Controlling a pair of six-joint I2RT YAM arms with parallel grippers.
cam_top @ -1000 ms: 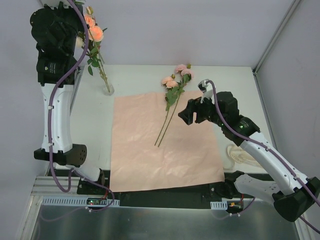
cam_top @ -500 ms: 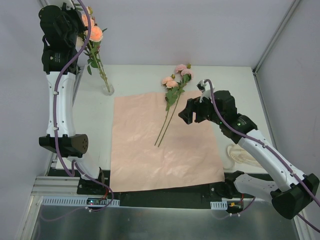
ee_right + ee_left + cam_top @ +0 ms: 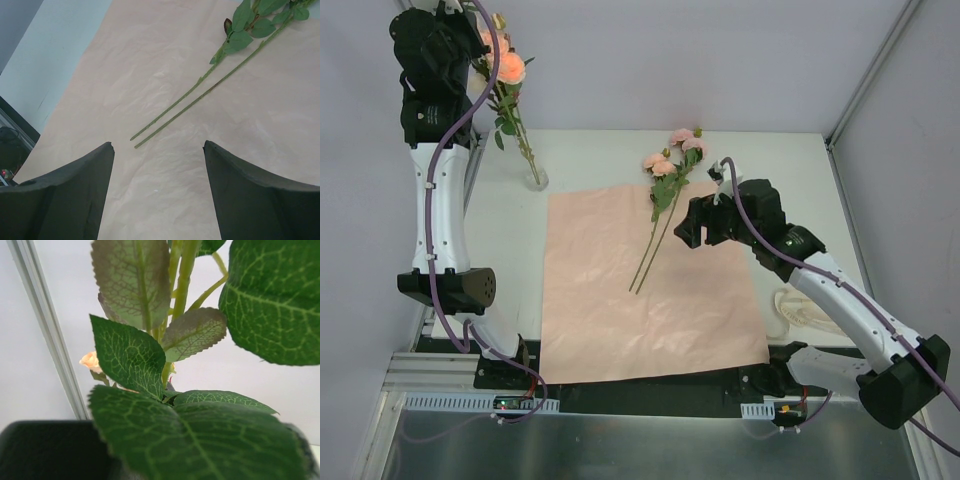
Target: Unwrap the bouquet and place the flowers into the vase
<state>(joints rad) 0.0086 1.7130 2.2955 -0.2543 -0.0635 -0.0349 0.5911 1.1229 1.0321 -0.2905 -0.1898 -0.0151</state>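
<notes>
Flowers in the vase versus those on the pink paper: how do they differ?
The flowers in the vase stand almost upright, stems in the vase; the flowers on the paper lie flat. The flowers in the vase are at the table's far left; the flowers on the paper cross the pink paper's far edge. Vase blooms look brighter peach, the lying ones paler pink. Both have long green stems and leaves.

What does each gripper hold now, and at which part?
Left gripper: the green-stemmed peach roses, apparently by the upper stem, among the leaves. Right gripper: open, holds nothing.
</notes>
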